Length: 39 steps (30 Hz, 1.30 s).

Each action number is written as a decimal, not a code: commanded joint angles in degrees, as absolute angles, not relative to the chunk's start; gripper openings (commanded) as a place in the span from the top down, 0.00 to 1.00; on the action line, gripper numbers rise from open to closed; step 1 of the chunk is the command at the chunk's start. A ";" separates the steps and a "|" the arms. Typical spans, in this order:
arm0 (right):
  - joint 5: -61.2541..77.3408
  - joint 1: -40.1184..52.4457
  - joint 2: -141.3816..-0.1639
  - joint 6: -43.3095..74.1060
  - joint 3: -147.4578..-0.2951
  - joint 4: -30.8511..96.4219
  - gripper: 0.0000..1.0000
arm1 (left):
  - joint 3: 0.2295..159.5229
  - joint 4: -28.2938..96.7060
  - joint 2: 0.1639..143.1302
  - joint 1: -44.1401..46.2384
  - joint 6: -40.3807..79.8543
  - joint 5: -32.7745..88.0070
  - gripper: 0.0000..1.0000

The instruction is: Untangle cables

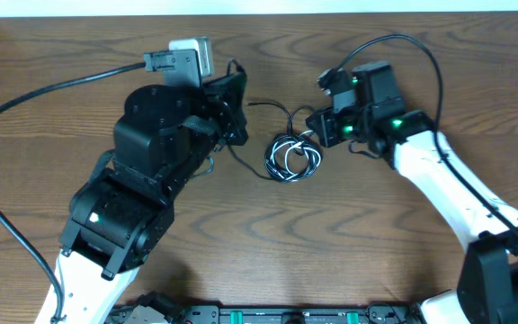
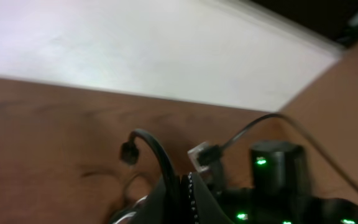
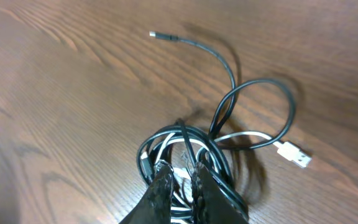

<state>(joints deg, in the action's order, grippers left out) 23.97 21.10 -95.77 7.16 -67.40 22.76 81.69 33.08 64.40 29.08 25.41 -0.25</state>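
Right end effector (image 3: 180,169) is hovering slightly open over the coil of cables (image 3: 191,132), which is lying on the wooden worktop (image 3: 67,93) between the two arms. A white plug (image 3: 294,155) is resting just beside the coil, while a black tail end (image 3: 163,36) is curving away from it. The left end effector (image 2: 182,183) is clamping shut on one black strand (image 2: 154,146), which is arching upward.
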 commanded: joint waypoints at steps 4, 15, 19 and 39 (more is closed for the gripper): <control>19.64 23.90 -101.84 5.98 -67.64 21.54 0.75 | 82.74 42.50 64.31 27.51 27.35 -10.96 0.92; 20.05 25.10 -105.08 5.96 -67.64 17.12 0.59 | 82.74 61.82 64.31 19.70 29.65 -12.03 0.92; 20.05 26.17 -106.45 5.96 -67.64 15.40 0.57 | 82.35 64.77 64.47 19.68 29.61 -9.39 0.92; 17.89 27.62 -109.08 6.37 -67.66 14.48 0.77 | 73.49 60.12 80.82 19.68 29.63 2.90 0.92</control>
